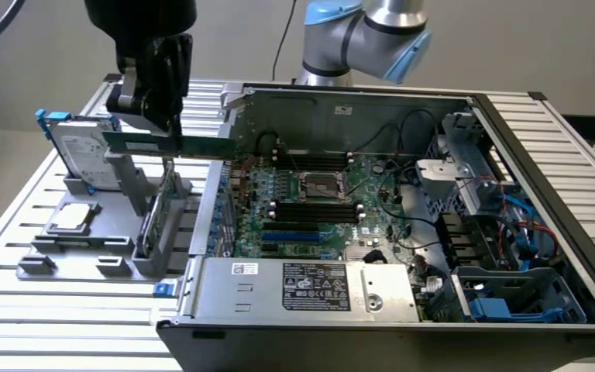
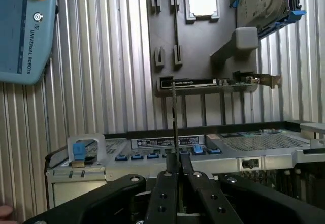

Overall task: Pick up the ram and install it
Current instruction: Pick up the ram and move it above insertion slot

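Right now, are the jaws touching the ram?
Touching. The wrist view shows the ram edge-on, pinched between the closed jaws with no gap on either side.

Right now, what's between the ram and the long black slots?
In the exterior view, the computer case's metal side wall stands between the ram, gripped by the tool, and the black slots.

Bench carried one computer case with one motherboard, one power supply; one grey fixture with one hard drive, one processor, one expansion card. One gripper clasped one ram.
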Tool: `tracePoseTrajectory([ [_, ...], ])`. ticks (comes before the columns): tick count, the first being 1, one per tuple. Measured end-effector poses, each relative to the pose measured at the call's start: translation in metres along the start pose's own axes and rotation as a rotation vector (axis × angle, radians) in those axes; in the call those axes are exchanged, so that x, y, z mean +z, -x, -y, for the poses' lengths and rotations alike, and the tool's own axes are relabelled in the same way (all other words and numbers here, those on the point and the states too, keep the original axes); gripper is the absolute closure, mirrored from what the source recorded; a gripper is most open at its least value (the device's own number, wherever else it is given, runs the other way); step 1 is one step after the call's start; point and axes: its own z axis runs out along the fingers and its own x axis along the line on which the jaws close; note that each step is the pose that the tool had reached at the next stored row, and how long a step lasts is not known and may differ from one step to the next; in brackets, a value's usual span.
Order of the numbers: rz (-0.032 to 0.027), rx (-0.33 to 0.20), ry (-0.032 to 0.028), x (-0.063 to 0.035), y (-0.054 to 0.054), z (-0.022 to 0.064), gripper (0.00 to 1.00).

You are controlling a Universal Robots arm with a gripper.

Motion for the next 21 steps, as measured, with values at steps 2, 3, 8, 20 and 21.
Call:
tracePoseTrajectory([
  [2, 0.0002, 0.000, 0.0000, -0.0005, 0.003, 0.0090, 0.86],
  [3, 0.0003, 0.000, -0.0001, -0.0007, 0.004, 0.0128, 0.86],
  [8, 0.0002, 0.000, 0.0000, -0.0015, 0.012, 0.0318, 0.86],
  [20, 0.0003, 0.000, 0.0000, 0.0051, 0.039, 0.0771, 0.86],
  [21, 0.0003, 0.000, 0.0000, 0.0066, 0.041, 0.0806, 0.86],
])
